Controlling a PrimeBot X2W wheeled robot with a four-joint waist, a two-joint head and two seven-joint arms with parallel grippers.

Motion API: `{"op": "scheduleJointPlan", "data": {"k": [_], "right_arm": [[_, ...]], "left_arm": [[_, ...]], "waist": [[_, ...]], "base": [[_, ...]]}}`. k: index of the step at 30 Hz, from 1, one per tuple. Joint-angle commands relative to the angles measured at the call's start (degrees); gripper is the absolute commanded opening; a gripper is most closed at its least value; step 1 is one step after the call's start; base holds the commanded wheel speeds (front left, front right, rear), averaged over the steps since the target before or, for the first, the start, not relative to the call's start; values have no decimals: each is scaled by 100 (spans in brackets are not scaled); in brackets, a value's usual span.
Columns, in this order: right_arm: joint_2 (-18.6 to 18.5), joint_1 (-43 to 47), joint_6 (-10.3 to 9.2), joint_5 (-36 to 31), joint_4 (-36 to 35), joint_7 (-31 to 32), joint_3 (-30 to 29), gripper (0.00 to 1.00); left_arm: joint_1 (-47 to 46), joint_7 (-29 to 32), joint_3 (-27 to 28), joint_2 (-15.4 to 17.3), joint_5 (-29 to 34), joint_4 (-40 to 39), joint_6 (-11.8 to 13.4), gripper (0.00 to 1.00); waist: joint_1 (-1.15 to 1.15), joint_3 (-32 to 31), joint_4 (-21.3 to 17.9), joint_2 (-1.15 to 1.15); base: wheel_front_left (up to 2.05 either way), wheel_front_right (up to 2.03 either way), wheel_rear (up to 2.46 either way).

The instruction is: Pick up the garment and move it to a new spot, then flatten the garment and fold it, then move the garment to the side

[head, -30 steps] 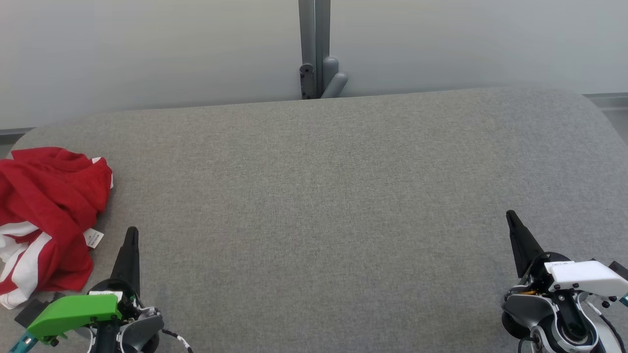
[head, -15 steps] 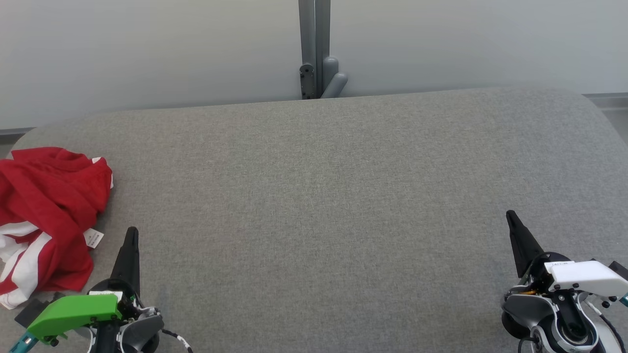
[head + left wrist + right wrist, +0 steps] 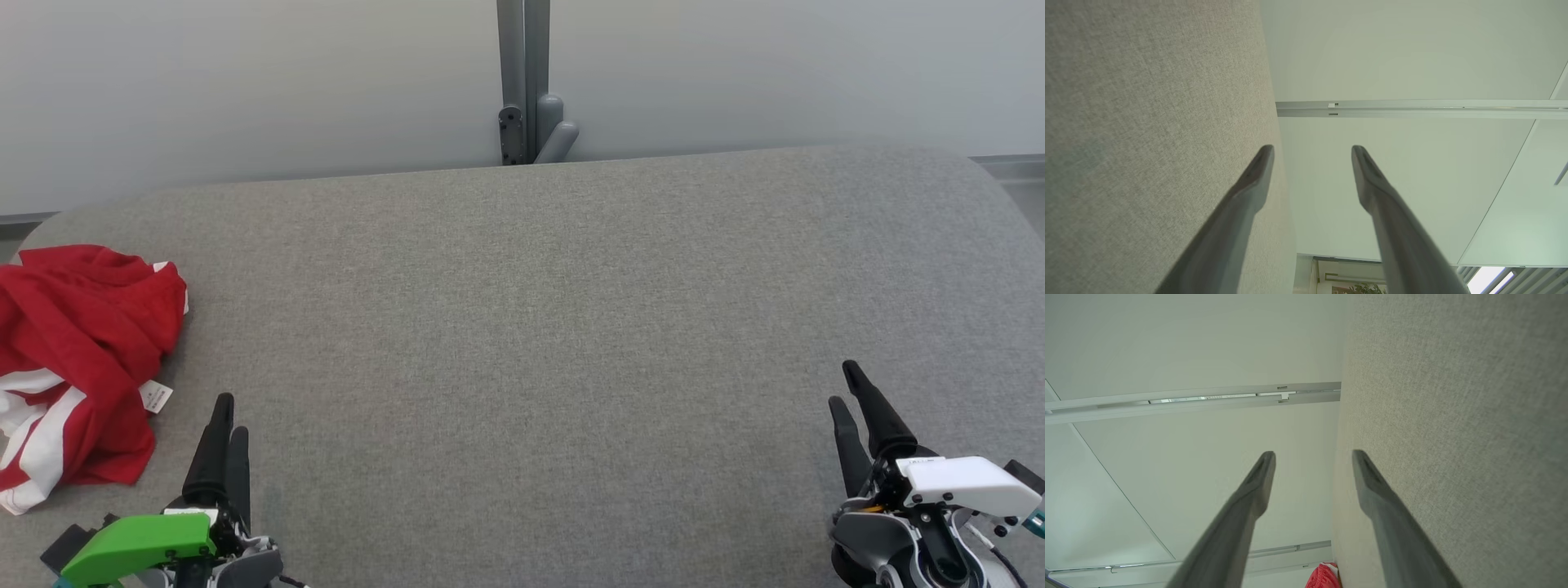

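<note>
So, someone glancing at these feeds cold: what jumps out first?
The crumpled red-and-white garment, heaped at the left edge of the grey fabric table. Then the two open grippers at the near edge: the left gripper, green-housed, close beside that heap, and the right gripper, white-housed, far across.

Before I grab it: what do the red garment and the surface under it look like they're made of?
Red garment: soft matte knit, probably cotton or a jersey blend; it slumps in loose folds, with white stripes and a sewn-in label. Surface: grey woven upholstery fabric, matte, with a visible heathered weave; possibly padded, given its rounded corners.
</note>
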Motion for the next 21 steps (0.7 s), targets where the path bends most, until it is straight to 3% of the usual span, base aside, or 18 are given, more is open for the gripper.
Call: {"op": "scheduleJointPlan", "data": {"k": [1, 7, 21], "right_arm": [[-45, -76, 1, -91, -150, -80, 40, 100], [-181, -58, 2, -509, -166, -296, 195, 100], [-249, -37, 2, -2215, -228, -635, 319, 100]], "left_arm": [[-97, -94, -43, 37, 138, -79, -8, 100], [-97, -264, -97, 82, 700, -42, -10, 100], [-18, -588, -202, 121, 2481, -23, -3, 100]], "waist": [[0, 3, 2, 2], [0, 8, 9, 5], [0, 17, 11, 11]], "base": [[0, 0, 0], [0, 0, 0], [0, 0, 0]]}}
